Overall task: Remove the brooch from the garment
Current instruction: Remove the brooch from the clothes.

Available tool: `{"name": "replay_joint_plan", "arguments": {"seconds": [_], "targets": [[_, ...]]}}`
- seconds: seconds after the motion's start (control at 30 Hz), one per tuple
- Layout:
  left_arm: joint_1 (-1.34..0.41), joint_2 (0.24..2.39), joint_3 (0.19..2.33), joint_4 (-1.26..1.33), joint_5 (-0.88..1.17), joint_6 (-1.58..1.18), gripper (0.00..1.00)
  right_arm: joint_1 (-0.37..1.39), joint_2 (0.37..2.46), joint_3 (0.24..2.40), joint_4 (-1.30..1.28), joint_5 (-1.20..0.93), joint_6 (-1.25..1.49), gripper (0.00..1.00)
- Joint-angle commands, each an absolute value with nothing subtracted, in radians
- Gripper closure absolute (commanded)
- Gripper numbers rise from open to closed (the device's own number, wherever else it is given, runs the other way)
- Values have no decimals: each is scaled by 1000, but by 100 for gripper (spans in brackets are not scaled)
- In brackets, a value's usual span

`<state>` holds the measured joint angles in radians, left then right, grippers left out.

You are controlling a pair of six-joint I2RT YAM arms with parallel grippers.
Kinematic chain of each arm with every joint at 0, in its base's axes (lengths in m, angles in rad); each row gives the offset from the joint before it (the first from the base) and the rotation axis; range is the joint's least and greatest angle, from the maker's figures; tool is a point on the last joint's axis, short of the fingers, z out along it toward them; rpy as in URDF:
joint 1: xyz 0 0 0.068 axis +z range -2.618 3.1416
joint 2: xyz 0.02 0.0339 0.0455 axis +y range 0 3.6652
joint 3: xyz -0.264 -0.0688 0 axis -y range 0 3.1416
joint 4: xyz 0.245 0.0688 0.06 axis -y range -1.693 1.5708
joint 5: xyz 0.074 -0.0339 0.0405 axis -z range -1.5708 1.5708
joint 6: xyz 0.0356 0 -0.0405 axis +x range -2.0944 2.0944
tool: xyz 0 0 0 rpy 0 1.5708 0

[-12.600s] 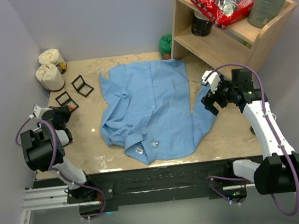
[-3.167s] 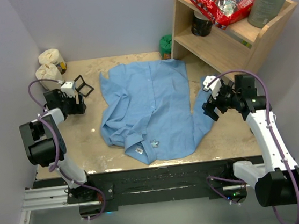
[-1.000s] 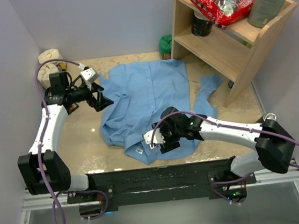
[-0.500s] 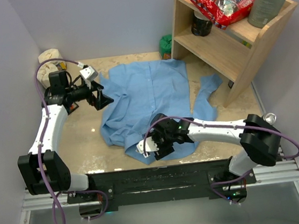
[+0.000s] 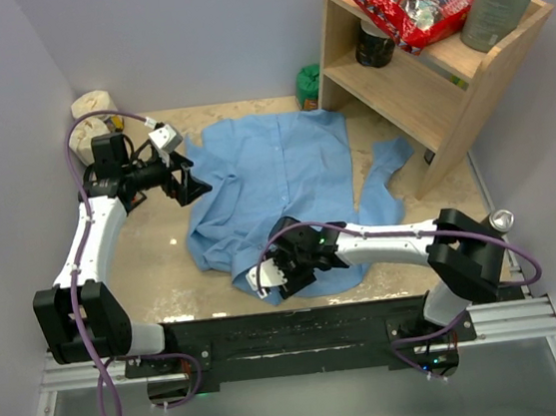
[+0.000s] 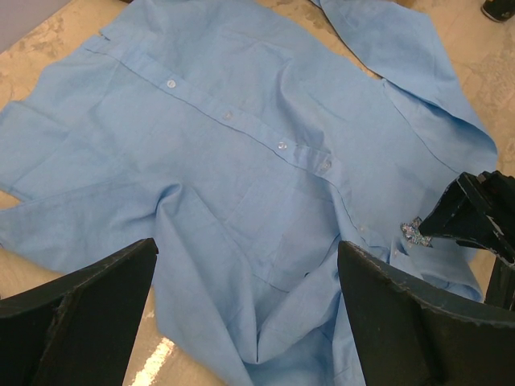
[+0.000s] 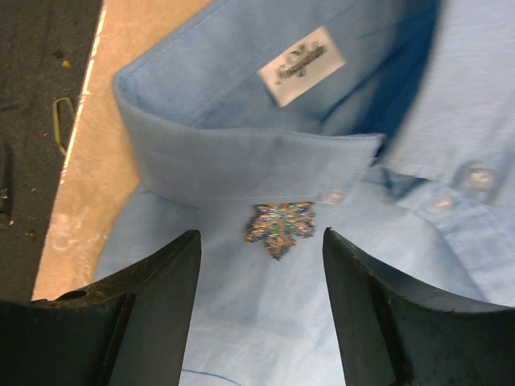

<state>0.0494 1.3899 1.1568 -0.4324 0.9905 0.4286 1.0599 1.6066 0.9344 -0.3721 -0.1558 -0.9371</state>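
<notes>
Brooch (image 7: pixel 279 227) pinned on light-blue shirt (image 7: pixel 241 338) just under collar (image 7: pixel 233 173), by white label (image 7: pixel 299 63). Right gripper (image 7: pixel 261 245) held partly open above it, nothing gripped. Left gripper (image 6: pixel 245 269) spread wide, empty, over shirt. Risk: cloth pinched along with brooch, so shirt gets dragged or torn.

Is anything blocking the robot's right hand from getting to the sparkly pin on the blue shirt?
No, nothing visible is in the way. The brooch lies uncovered on the garment just below the collar, and the open right hand hangs right over it. A small white button sits beside it.
</notes>
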Motion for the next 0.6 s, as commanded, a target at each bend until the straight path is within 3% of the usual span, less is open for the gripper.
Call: {"name": "replay_joint_plan", "arguments": {"seconds": [0.0,0.57], "targets": [[43,1359,1154,-396,1008,411,1,1037,1565,1017,-364,-158,-954,36],[43,1359,1141,-387,1015,405,0,1037,1652,966,-339,-114,-959,38]]}}
